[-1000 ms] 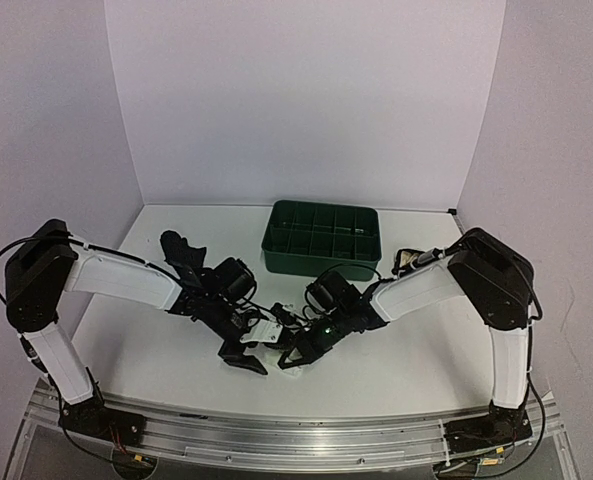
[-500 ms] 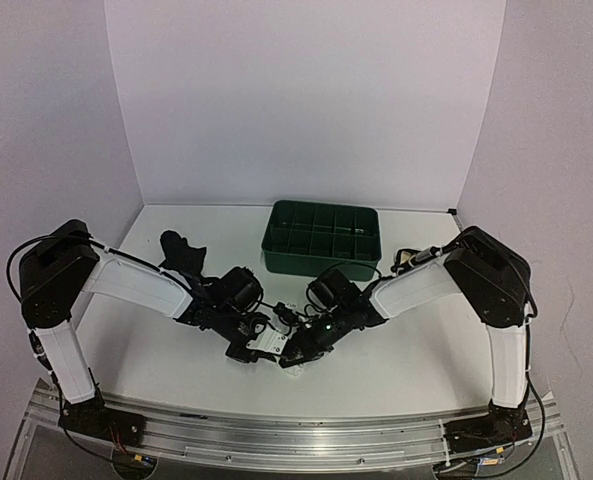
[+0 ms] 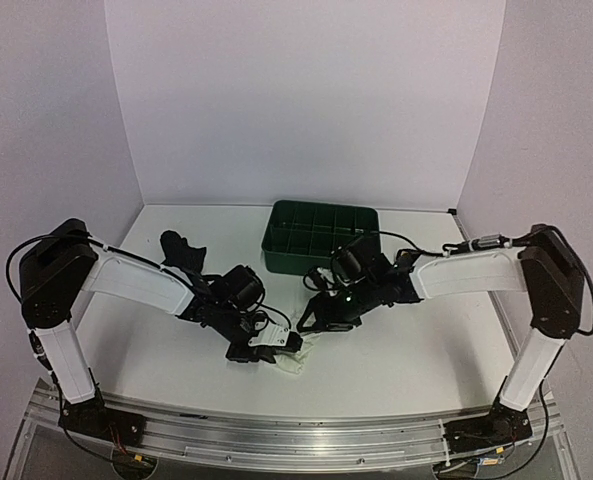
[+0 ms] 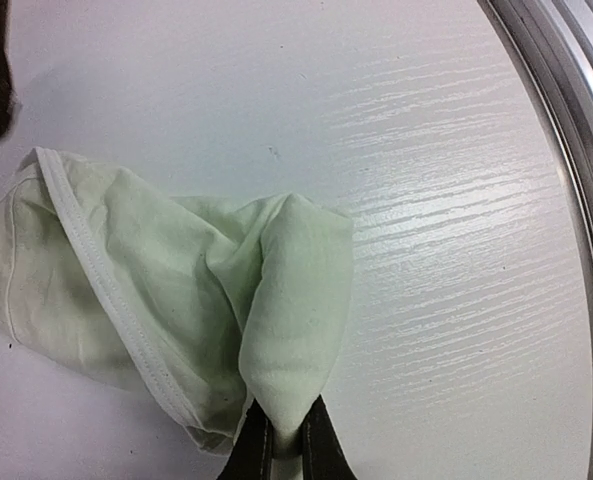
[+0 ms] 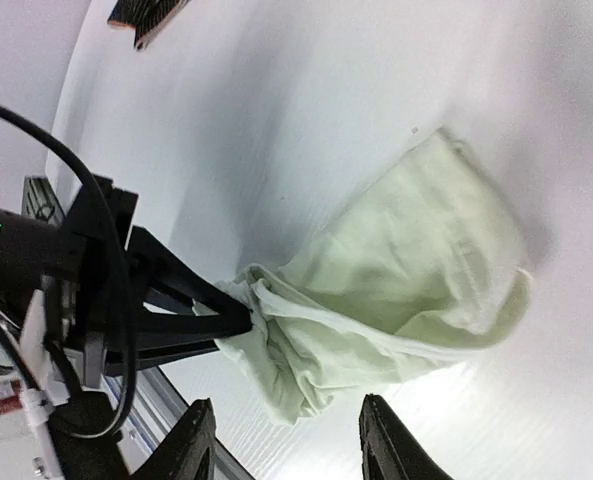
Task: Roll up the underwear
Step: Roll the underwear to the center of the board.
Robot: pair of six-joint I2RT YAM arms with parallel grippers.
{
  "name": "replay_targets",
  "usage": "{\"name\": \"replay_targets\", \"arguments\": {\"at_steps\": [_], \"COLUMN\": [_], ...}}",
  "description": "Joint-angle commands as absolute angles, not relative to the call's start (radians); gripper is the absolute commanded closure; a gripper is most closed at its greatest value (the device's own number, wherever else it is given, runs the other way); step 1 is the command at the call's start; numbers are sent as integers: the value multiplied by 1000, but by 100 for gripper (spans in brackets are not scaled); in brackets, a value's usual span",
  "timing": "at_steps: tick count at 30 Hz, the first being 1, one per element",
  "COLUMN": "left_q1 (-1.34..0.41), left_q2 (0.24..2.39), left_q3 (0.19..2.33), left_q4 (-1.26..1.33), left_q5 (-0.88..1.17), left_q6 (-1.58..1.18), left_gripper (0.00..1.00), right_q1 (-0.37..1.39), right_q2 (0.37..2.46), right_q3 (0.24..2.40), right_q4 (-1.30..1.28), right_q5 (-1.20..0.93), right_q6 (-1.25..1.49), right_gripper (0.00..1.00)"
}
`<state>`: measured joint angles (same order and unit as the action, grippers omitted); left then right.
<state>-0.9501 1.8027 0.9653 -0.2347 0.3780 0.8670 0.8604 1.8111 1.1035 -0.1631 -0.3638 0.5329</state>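
The plain cream-white underwear (image 4: 166, 300) lies bunched on the white table near the front edge. My left gripper (image 4: 284, 442) is shut on a raised fold of it, and the top view shows that gripper (image 3: 284, 346) low over the cloth (image 3: 296, 364). In the right wrist view the same underwear (image 5: 406, 280) sits ahead of my right gripper (image 5: 288, 445), which is open, holds nothing and hovers above and behind the cloth. From above, the right gripper (image 3: 314, 318) stands between the cloth and the tray. A black underwear (image 3: 181, 250) lies at the back left.
A green compartment tray (image 3: 321, 240) stands at the back centre, just behind the right arm. The metal rail (image 4: 566, 150) runs along the table's front edge, close to the cloth. The left gripper's black fingers (image 5: 166, 325) reach into the right wrist view.
The left gripper closed on the cream underwear. The right gripper opened, let go of the cloth and drew back toward the tray as its arm swung up and right.
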Motion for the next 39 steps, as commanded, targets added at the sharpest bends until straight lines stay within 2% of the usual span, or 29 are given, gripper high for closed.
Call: {"name": "replay_targets", "arguments": {"at_steps": [1, 5, 12, 14, 19, 21, 32, 39], "left_q1": [-954, -956, -956, -956, -968, -975, -1025, -1026], "left_q2": [1808, 1820, 1836, 1837, 1846, 1854, 1889, 1898], "left_q3": [1013, 1031, 1057, 1059, 1075, 1085, 1081, 1080], "left_q4": [-328, -335, -350, -349, -357, -362, -437, -425], "left_q5": [404, 410, 415, 417, 427, 438, 504, 542], "left_q6": [760, 743, 731, 737, 779, 796, 847, 718], "left_gripper": [100, 100, 100, 100, 100, 100, 100, 100], "right_q1": [851, 833, 827, 826, 824, 824, 813, 811], "right_q2": [1726, 1780, 1972, 2005, 2045, 2055, 2139, 2193], "right_q3": [1068, 1076, 1193, 1224, 1290, 1315, 1523, 1589], "right_q4": [-305, -311, -310, -310, -312, -313, -491, -547], "right_q5": [-129, -80, -137, -141, -140, -141, 26, 48], "right_q6": [646, 728, 722, 721, 728, 732, 835, 883], "right_gripper": [57, 60, 58, 63, 92, 99, 100, 100]}}
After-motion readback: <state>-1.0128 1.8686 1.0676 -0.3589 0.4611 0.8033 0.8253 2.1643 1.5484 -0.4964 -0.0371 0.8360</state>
